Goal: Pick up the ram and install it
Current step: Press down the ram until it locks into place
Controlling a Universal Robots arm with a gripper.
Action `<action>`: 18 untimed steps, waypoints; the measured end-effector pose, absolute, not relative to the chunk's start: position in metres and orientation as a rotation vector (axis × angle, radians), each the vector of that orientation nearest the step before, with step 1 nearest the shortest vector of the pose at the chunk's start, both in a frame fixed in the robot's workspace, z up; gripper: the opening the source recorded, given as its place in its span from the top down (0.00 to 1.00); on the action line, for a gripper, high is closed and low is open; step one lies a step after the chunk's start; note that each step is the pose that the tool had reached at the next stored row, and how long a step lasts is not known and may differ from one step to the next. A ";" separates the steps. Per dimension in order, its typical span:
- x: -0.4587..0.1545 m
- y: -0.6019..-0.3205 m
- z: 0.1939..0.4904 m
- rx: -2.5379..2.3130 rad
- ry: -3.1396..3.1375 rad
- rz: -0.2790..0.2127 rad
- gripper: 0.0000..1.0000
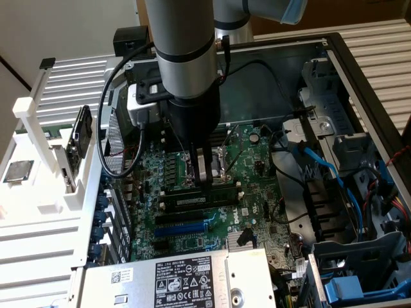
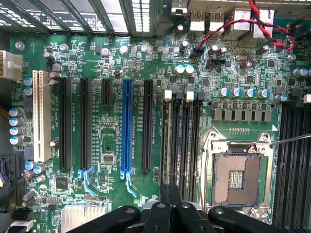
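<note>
The ram (image 1: 196, 199), a long green stick with a pale label, stands on edge in a black motherboard slot, in the middle of the open computer case. My gripper (image 1: 205, 182) points straight down over the stick's middle, its fingers shut together. The tips are at the stick's top edge; whether they touch it I cannot tell. Nothing is held between them. In the wrist view the gripper (image 2: 170, 209) sits over the row of black memory slots (image 2: 183, 141) with white end clips. I cannot pick out the ram from the slots there.
The empty processor socket (image 2: 237, 174) lies beside the memory slots, and a blue expansion slot (image 2: 127, 126) on their other side. At the exterior view's left a white rack (image 1: 38, 192) holds a silver processor chip (image 1: 17, 171). Blue cables (image 1: 324, 167) and a drive cage (image 1: 359, 269) fill the right.
</note>
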State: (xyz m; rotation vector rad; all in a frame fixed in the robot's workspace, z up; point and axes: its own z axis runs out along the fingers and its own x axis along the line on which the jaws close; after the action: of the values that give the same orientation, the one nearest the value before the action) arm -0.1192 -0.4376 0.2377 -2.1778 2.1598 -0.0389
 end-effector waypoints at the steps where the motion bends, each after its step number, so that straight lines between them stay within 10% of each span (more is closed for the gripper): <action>1: -0.119 -0.438 0.238 -2.176 2.162 -0.039 0.90; 18: -0.122 -0.435 0.233 -2.154 2.183 -0.039 0.90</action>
State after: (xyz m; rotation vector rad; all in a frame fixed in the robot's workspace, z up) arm -0.1218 -0.4350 0.2333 -2.1544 2.1826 -0.0390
